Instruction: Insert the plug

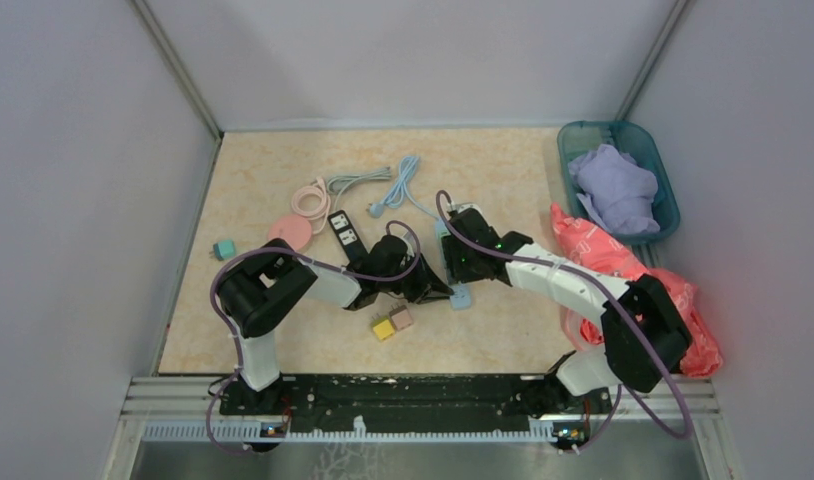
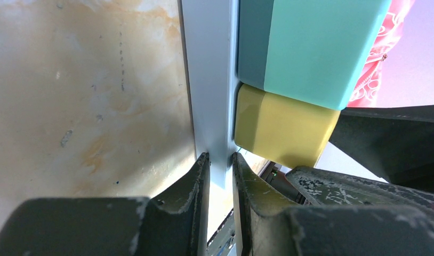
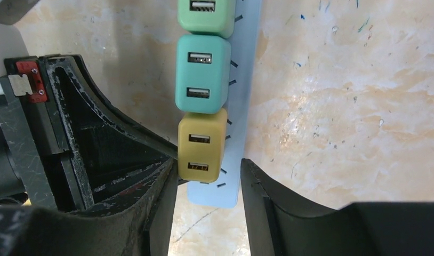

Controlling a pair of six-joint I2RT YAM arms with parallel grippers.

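Pinching left fingers (image 2: 196,184): almost fully closed on the thin edge of the pale blue power strip (image 2: 212,80), one finger pressed to each side of it, just beside the yellow plug (image 2: 281,125).
Right fingers (image 3: 260,192): apart and holding nothing. They straddle the end of the power strip, one finger close against the yellow plug's corner. The other stands off the strip's opposite edge, with bare counter (image 3: 337,96) showing in between.
Yellow plug: sits flush on the power strip's face as the last block at that end. Its two USB ports face the right wrist camera.
Teal plug (image 3: 202,74): next along the power strip, touching the yellow plug.
Green plug (image 3: 206,16): beyond the teal plug on the same strip, cut off by the frame edge.
Power strip: lies on the counter where the two arms meet.
Yellow cube (image 1: 383,329) and pink cube (image 1: 401,318): loose on the counter, touching each other, near the power strip on its left.
Black strip (image 1: 345,231): left of the power strip, near a coiled pink cable (image 1: 309,198).
Basket (image 1: 667,196): well apart to the right of the power strip, with a purple cloth (image 1: 613,186) inside. A red bag (image 1: 595,250) lies in front of the basket, to the right of the strip.
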